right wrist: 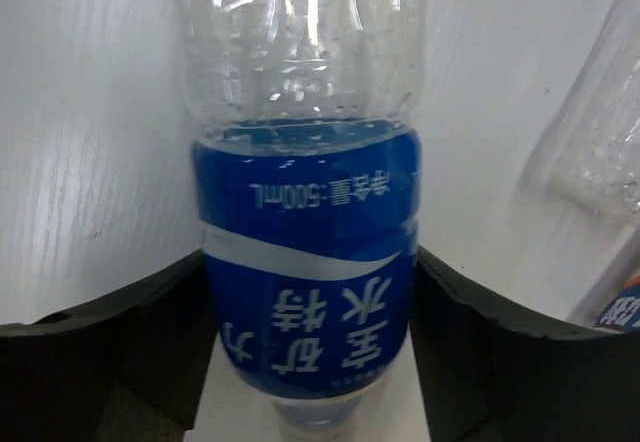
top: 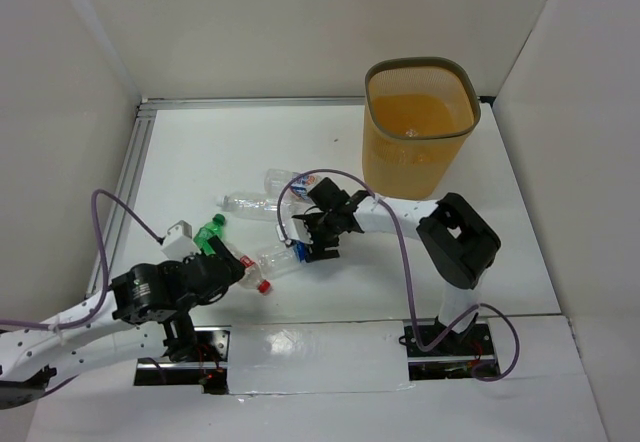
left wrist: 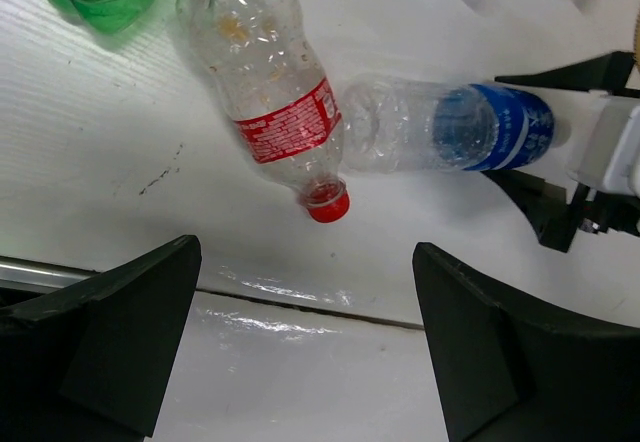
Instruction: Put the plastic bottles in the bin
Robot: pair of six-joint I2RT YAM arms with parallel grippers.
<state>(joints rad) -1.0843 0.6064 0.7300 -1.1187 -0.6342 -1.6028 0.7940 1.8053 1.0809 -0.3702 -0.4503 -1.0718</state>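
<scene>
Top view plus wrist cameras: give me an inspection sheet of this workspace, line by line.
Surface: white table, small dark scuffs.
Job's things: green bottle, red-label bottle, blue-label bottle, plain clear bottle, far labelled bottle lie on table; bin upright, no bottle seen inside.
Clutter: nothing seen.
Grippers: left gripper open, empty; right gripper jaws flank blue-label bottle, grip unclear.
Cables: purple cables loop along both arms.
Surroundings: white walls, metal rail at far edge.

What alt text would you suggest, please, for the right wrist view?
A clear plastic bottle with a blue label lies on the white table between the two black jaws, which closely flank the label. Part of another clear bottle shows at the right edge.
</scene>
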